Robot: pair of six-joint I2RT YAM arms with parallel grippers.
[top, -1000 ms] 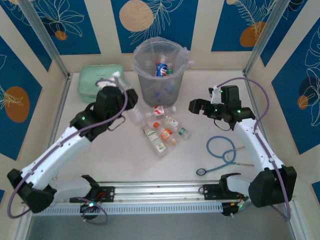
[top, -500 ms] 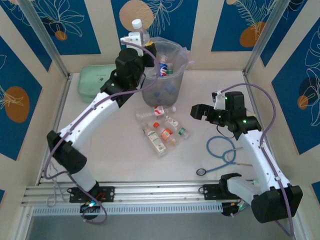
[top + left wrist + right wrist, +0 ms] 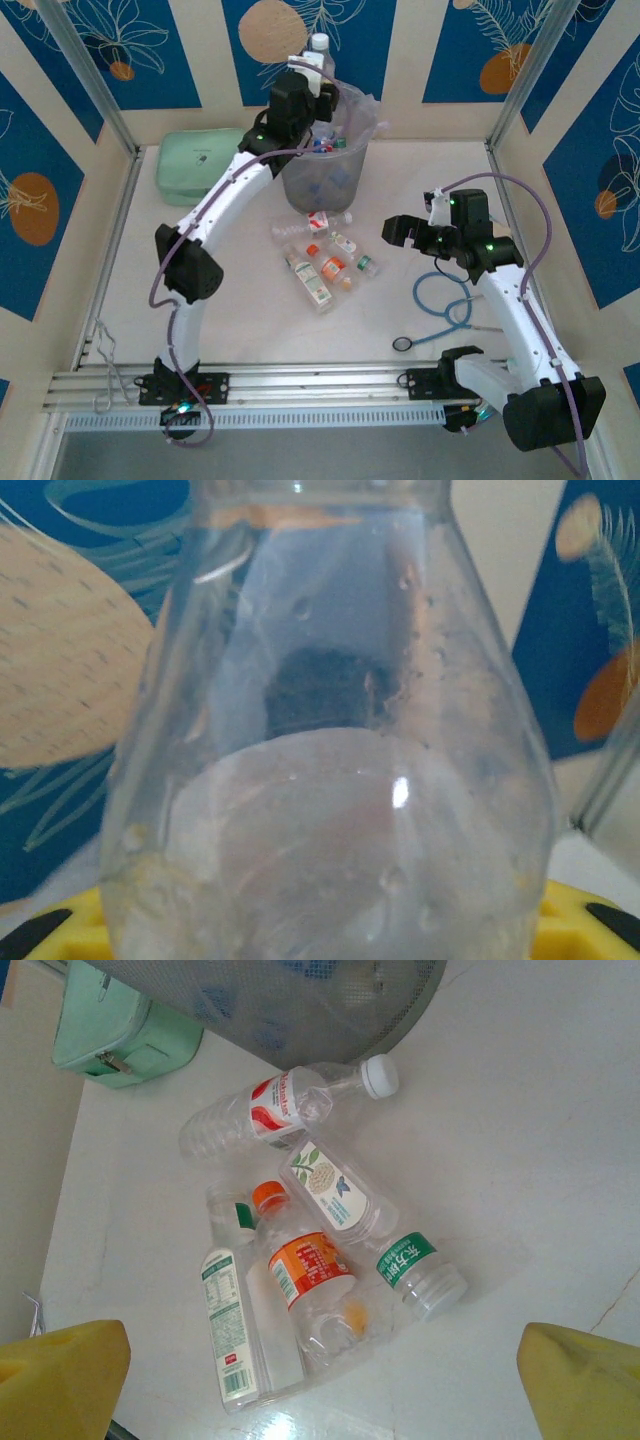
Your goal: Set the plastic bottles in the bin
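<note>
Top external view: a clear bottle (image 3: 319,44) is pinched in the left claw (image 3: 312,66), raised over the rim of the bin (image 3: 325,175) | the right claw (image 3: 398,231) is spread, empty, near the bottles (image 3: 322,262) lying on the worktop (image 3: 250,312) | risk: released off-centre, the clear bottle may be deflected by rim or bag and lost behind the bin.

White Chinese characters on the green-labelled bottle (image 3: 405,1260), too blurred to read out. Red script on the white-capped bottle (image 3: 275,1108), not legible. Fine print down the white-labelled bottle (image 3: 228,1340), too small.
</note>
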